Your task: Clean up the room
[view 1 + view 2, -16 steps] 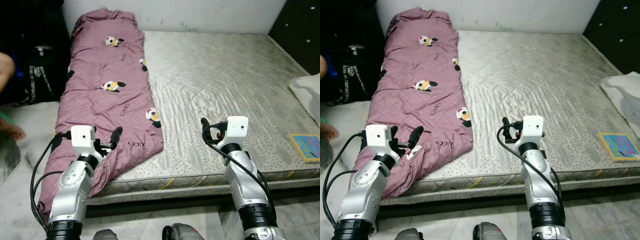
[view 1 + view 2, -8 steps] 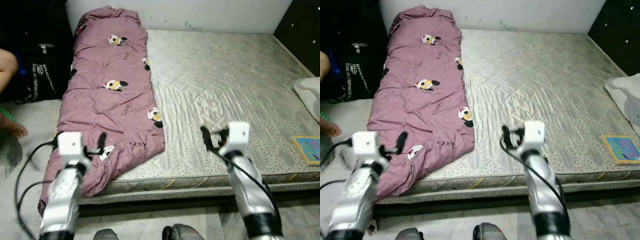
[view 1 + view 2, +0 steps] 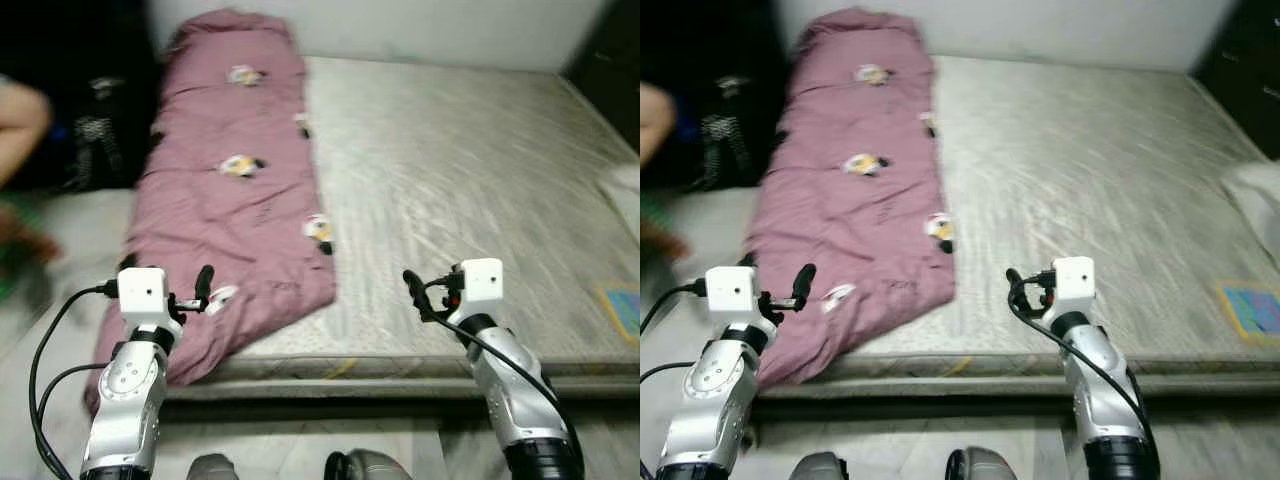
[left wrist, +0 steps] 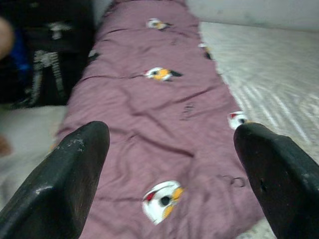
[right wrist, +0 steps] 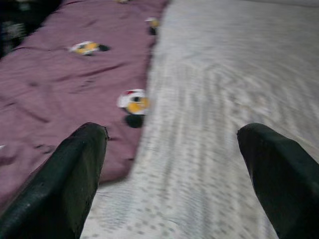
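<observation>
Grey mattress [image 3: 470, 190] ahead, the mauve quilt [image 3: 235, 200] stretched along its left side. The left gripper [image 4: 169, 174] hovers with fingers spread wide, quilt directly beyond them. The right gripper [image 5: 169, 174] likewise gapes, quilt's edge beyond its left finger [image 5: 65, 174].

You saw both eye views smeared by motion blur, worst at the left edge, where a person's limb [image 3: 22, 118] was a soft patch. Even, soft light fell on the pale mattress [image 3: 470, 180] without glare. The corners stayed dark. In the wrist views, the black fingers [image 4: 70, 184] loomed fairly sharp.
</observation>
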Tool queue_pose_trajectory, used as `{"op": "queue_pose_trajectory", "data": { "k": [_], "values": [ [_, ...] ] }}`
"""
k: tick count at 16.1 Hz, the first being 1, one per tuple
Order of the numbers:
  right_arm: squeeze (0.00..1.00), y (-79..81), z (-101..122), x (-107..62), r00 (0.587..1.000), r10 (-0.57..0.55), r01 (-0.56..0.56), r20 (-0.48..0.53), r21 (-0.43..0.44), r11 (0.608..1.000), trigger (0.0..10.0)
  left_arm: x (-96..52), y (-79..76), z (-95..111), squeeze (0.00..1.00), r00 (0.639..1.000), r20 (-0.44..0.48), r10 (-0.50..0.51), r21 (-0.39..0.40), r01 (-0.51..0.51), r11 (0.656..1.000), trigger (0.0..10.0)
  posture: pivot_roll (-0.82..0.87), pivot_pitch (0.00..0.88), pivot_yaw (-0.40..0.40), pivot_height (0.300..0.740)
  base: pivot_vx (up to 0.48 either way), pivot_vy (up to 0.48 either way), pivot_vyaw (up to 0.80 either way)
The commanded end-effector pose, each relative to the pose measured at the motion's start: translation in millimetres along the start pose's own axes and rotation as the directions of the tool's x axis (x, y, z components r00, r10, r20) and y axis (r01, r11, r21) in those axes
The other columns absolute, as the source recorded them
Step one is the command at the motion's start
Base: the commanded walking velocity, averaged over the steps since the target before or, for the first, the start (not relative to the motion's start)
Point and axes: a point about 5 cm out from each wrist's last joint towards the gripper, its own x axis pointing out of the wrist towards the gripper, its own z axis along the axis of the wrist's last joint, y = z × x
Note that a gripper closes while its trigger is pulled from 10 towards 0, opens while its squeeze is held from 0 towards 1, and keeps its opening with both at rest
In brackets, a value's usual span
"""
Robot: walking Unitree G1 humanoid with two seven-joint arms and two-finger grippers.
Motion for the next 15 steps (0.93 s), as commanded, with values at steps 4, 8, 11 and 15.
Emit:
{"op": "queue_pose_trajectory", "data": {
  "k": [4,8,11,15],
  "values": [
    [0.00,0.2,7.1,4.1,1.000,0.003,-0.003,0.015,-0.002,1.000,10.0,-0.2,1.5,1.4,0.00,1.000,0.011,0.019,0.000,-0.019,1.000,10.0,0.01,0.066,-0.100,0.740,0.000,0.000,0.15],
    [0.00,2.7,9.9,9.2,1.000,0.021,-0.021,0.013,-0.018,1.000,10.0,0.5,2.1,4.3,0.00,0.998,0.031,0.057,0.001,-0.057,0.998,10.0,0.03,0.069,-0.132,0.740,0.000,0.000,0.00],
    [0.00,4.2,9.5,11.2,0.999,0.037,-0.037,0.003,-0.029,0.999,10.0,1.5,1.7,4.8,0.00,0.998,0.036,0.059,-0.012,-0.059,0.998,10.0,0.03,0.069,-0.145,0.740,0.000,0.000,0.00],
    [0.00,3.1,11.0,9.9,0.999,-0.007,0.007,0.037,-0.013,1.000,10.0,9.4,-3.7,5.8,0.00,1.000,0.028,0.009,0.000,-0.009,1.000,10.0,-0.01,0.058,-0.080,0.740,0.000,0.000,0.00]
  ]
}}
